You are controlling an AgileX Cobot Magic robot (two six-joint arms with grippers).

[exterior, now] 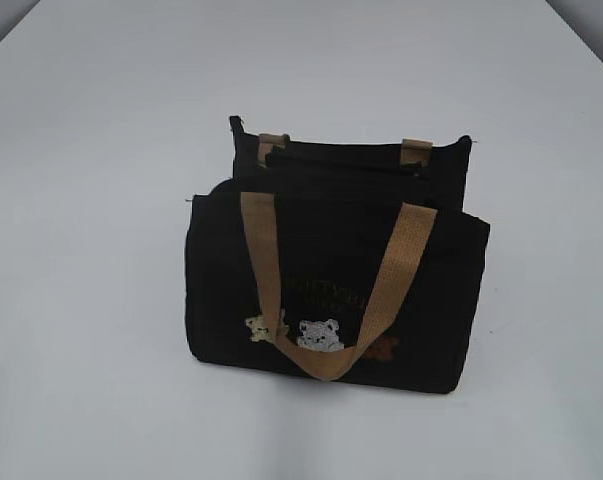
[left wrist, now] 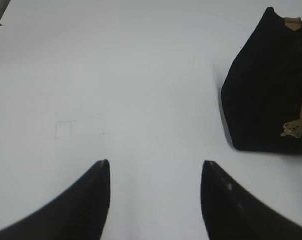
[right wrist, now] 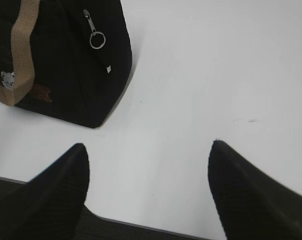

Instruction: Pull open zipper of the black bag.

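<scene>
Jaws of the left gripper [left wrist: 155, 172] are standing spread over bare white tabletop [left wrist: 115, 75], pinching nothing, with the black bag [left wrist: 268, 90] sitting off to their right, well apart from the fingertips. Centrally in the exterior view, the black bag [exterior: 336, 265] is resting upright on the tabletop, its front tan handle [exterior: 326, 300] drooping over the bear patches [exterior: 319, 334]. Further right, the right gripper [right wrist: 149, 155] is also hovering with its jaws spread wide and empty, the bag's end face lying to their upper left, where the zipper [right wrist: 94, 31] pull with its metal ring is hanging against the black fabric.
</scene>
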